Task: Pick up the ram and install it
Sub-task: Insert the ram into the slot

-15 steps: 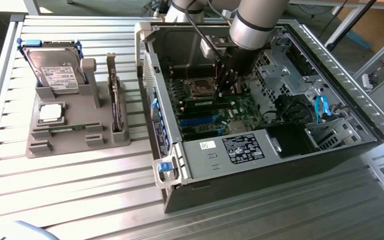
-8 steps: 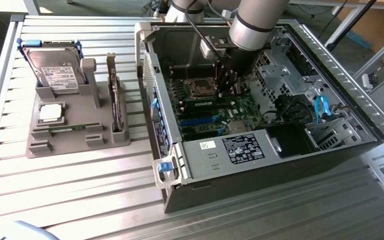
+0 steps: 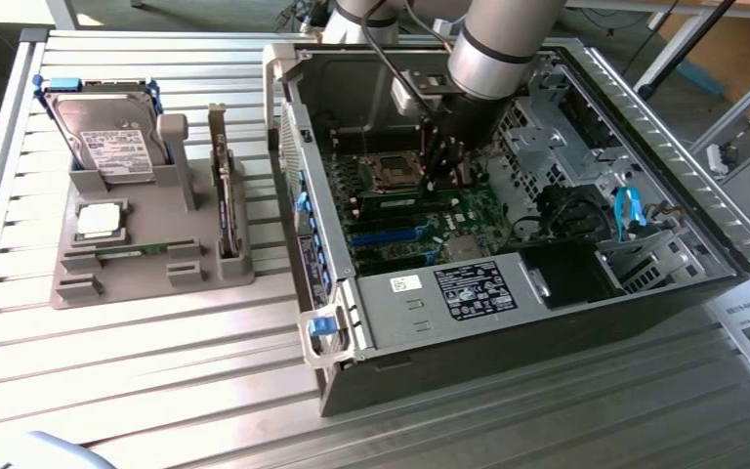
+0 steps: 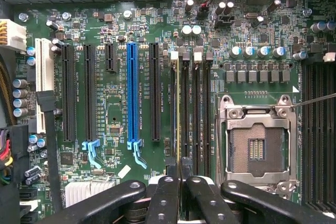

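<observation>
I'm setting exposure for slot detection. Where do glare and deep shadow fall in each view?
Exterior view: daylight glares off the slatted metal table, while the inside of the case beneath the arm lies in shadow. Wrist view: the motherboard is evenly lit, the socket frame glints, and the gripper, shut on the ram, reads near black.

The case [image 3: 479, 363] is open on top, that's the way in, and the arm [image 3: 492, 49] fills the middle of that opening. Tight at the board: the gripper [image 4: 180, 179], pinched on the ram [image 4: 178, 108], sits over the memory slots [image 4: 195, 108]. The processor socket [image 4: 258, 145] is just beside, with tall capacitors [image 4: 191, 30] near the slot ends. The power supply box [image 3: 473, 288] and drive cage [image 3: 643, 249] crowd the board's edges. There's bare tabletop [image 3: 153, 371] in front of the holder [image 3: 128, 278].
</observation>
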You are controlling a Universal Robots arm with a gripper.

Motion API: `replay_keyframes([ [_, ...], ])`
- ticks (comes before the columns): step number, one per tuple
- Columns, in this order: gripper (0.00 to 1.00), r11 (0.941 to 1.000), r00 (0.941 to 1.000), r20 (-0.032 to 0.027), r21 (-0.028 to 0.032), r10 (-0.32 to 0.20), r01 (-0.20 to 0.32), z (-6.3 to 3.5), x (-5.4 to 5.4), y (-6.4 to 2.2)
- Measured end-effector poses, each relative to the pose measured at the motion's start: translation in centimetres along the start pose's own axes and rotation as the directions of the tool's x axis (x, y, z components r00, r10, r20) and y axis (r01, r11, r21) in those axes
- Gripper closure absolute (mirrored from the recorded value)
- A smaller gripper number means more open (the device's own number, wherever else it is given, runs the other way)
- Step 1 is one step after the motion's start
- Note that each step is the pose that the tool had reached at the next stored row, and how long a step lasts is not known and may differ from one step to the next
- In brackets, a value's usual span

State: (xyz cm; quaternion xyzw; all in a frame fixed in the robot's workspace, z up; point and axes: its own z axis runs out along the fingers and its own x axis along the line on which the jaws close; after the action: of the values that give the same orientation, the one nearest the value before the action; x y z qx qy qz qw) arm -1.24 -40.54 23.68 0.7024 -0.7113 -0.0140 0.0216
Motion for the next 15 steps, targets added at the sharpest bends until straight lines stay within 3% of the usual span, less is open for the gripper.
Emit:
replay_keyframes([
  [15, 0.88, 1.0000, 1.0000, -0.0001, -0.0001, 0.000, 0.000, 0.04, 0.00, -0.04],
])
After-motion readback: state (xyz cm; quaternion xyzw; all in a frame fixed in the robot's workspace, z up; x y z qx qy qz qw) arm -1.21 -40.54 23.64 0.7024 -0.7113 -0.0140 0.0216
